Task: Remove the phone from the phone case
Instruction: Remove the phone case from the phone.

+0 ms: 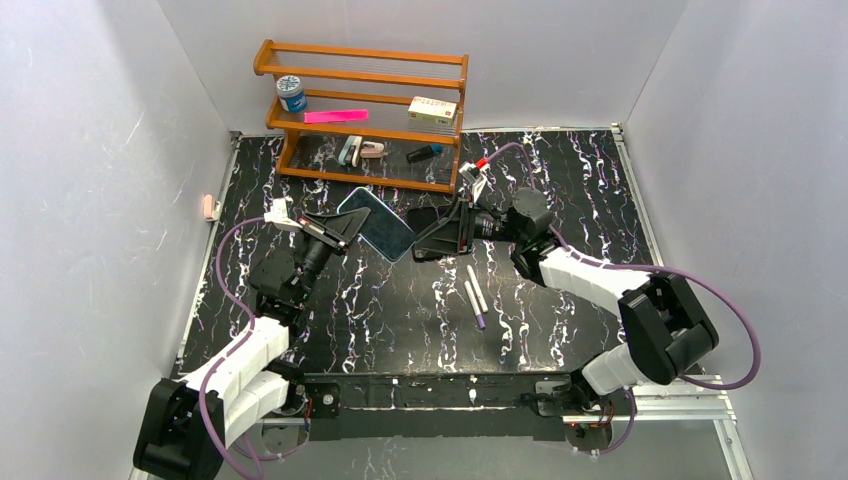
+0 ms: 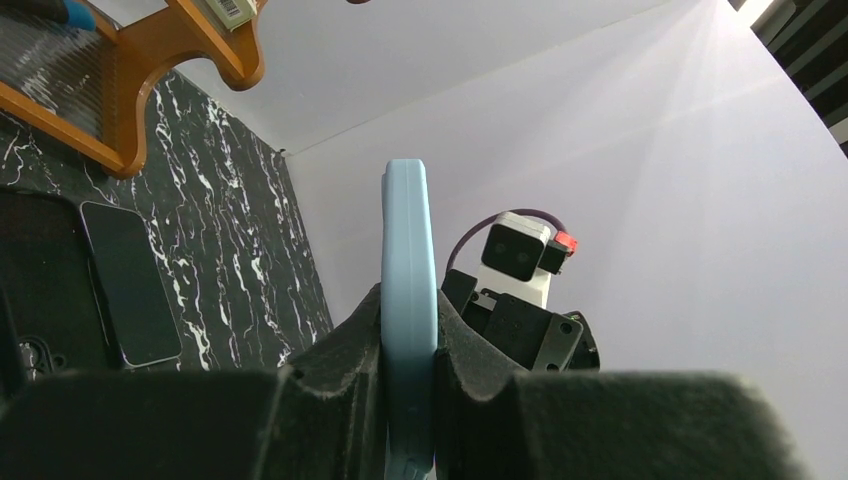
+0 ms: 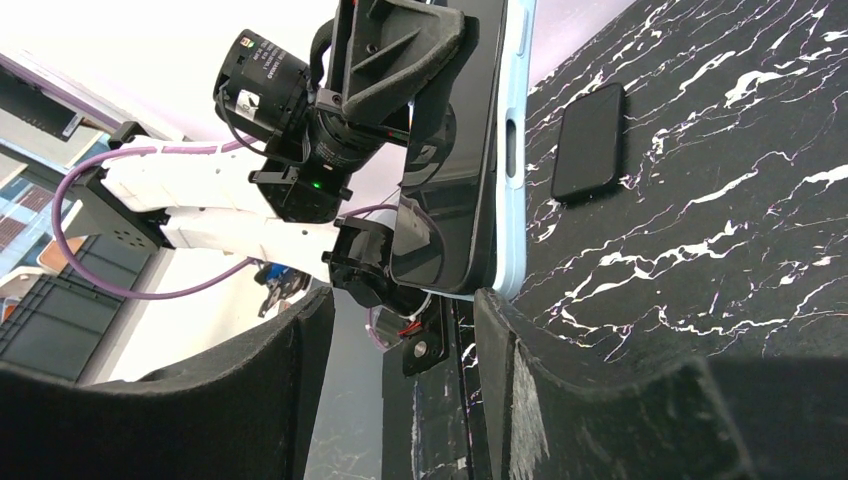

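My left gripper (image 1: 345, 228) is shut on a light-blue phone case (image 1: 377, 222) and holds it on edge above the table, left of centre. In the left wrist view the case (image 2: 408, 300) stands edge-on between the pads. Its face is dark and glossy inside the blue rim (image 3: 455, 170); I cannot tell whether a phone is in it. A black phone (image 3: 590, 140) lies flat on the table beyond; it also shows in the left wrist view (image 2: 130, 285). My right gripper (image 1: 437, 240) is open, with its fingertips at the case's free end and not clamping it (image 3: 400, 300).
A wooden shelf (image 1: 365, 110) stands at the back with a blue-lidded jar (image 1: 291, 93), a pink strip (image 1: 335, 116) and a small box (image 1: 432, 108). Two white pens (image 1: 475, 292) lie on the black marbled table (image 1: 400, 320) in front of the right gripper. White walls close in both sides.
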Action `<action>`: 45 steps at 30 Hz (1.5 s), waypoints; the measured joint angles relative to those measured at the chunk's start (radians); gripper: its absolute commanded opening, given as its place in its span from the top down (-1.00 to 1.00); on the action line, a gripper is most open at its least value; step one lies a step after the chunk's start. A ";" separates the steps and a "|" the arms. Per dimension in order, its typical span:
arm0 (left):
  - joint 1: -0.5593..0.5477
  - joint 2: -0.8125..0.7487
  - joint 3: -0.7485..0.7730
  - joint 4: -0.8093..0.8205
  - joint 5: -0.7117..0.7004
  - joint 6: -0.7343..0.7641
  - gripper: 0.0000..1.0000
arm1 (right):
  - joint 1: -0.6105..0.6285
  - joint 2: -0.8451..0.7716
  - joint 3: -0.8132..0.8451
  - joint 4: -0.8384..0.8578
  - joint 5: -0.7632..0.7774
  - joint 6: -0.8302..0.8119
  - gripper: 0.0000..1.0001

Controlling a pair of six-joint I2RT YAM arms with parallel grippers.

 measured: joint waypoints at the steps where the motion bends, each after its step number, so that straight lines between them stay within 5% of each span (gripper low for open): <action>1: 0.000 0.000 0.000 0.000 -0.001 0.000 1.00 | 0.000 0.002 0.000 0.001 0.000 0.000 -0.22; 26: -0.036 0.075 0.071 0.083 0.089 0.033 1.00 | 0.000 0.073 0.083 0.085 -0.072 0.073 -0.11; 30: -0.064 0.107 0.098 0.106 0.095 0.058 1.00 | 0.000 0.087 0.109 0.090 -0.084 0.080 0.00; 35: -0.116 0.144 0.129 0.128 0.111 0.101 1.00 | 0.000 0.100 0.125 0.091 -0.095 0.089 0.41; 41: -0.127 0.135 0.133 0.146 0.138 0.150 0.55 | 0.000 0.103 0.125 0.089 -0.106 0.109 0.91; 45: -0.134 0.102 0.133 0.103 0.137 0.188 0.18 | 0.006 0.102 0.125 0.096 -0.111 0.096 0.97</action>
